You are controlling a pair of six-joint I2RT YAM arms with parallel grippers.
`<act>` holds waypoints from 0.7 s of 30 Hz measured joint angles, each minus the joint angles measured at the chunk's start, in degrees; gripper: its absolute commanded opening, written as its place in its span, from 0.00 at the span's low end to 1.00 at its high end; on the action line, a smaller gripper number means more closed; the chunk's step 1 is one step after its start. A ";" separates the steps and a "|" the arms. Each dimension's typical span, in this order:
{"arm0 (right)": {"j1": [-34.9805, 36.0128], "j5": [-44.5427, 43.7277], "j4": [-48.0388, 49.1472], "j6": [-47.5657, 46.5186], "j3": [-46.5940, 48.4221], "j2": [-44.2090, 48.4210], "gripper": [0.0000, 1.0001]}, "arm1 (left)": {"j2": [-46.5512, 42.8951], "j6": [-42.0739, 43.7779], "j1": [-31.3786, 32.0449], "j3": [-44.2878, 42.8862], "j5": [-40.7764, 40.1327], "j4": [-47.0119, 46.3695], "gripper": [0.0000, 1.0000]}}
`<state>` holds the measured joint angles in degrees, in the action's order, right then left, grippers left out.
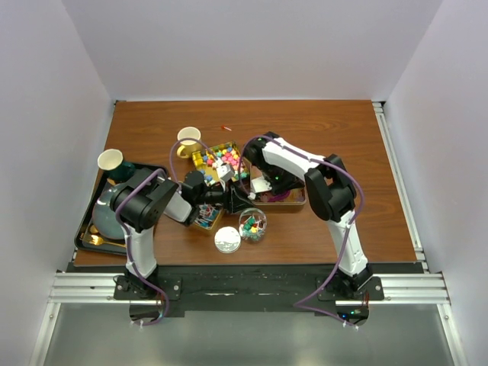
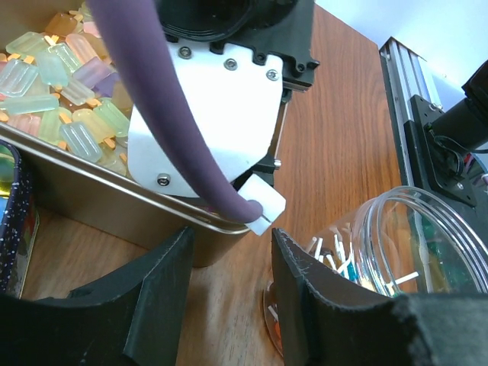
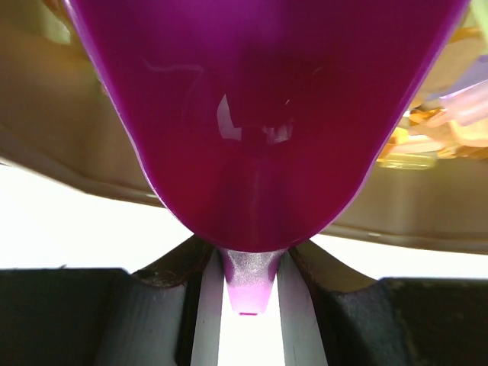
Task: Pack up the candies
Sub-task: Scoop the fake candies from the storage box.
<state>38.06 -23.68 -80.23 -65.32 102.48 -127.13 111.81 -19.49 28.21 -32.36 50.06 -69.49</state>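
left gripper [image 2: 231, 255]: jaws standing apart, nothing sitting between them, hanging low over the table [image 2: 343, 114]
right gripper [image 3: 248, 305]: clamping on the scoop [image 3: 259, 114] - fingers pinching its narrow handle stem
scoop: bowl sticking straight out ahead of the right jaws and filling that wrist view; can't tell if it's carrying anything
tin [image 2: 99, 194]: sitting just ahead of the left jaws, gold wall facing them; same wall showing right behind the scoop bowl
pastel candies [image 2: 69, 114]: lying heaped in the tin, ahead and left of the left jaws; a few showing past the scoop's right edge
right gripper body: hanging over the tin's near corner, dead ahead of the left jaws
cable [image 2: 168, 114]: purple, draping down across that body
jar [image 2: 404, 244]: standing open just right of the left jaws
stick candies [image 2: 335, 255]: lying inside the jar
ball candies [image 1: 217, 158]: sitting in the yellow tin [image 1: 197, 156], beyond the left jaws in the top view
wrapped candies [image 1: 206, 216]: sitting in the small tin [image 1: 216, 226], beside the left wrist, behind its jaws
lid [image 1: 227, 240]: lying flat - near the jar, behind both jaws
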 measured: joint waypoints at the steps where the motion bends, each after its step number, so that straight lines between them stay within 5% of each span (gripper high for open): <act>1: 0.00 0.72 0.00 0.79 -0.31 0.20 0.00 | 0.00 -0.07 -0.02 0.00 -0.02 -0.02 0.50; 10: 0.07 7.39 5.25 6.45 -8.52 5.84 0.00 | -1.16 -0.44 -0.68 0.92 0.07 0.94 0.54; 21: 0.94 13.62 8.70 5.95 -6.84 5.70 0.00 | -8.85 5.20 -2.40 2.27 -0.17 15.87 0.56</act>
<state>39.00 -10.07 -71.53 -59.37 95.64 -121.43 102.96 -14.28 25.80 -30.09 49.89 -53.63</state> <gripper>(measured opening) 0.312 0.562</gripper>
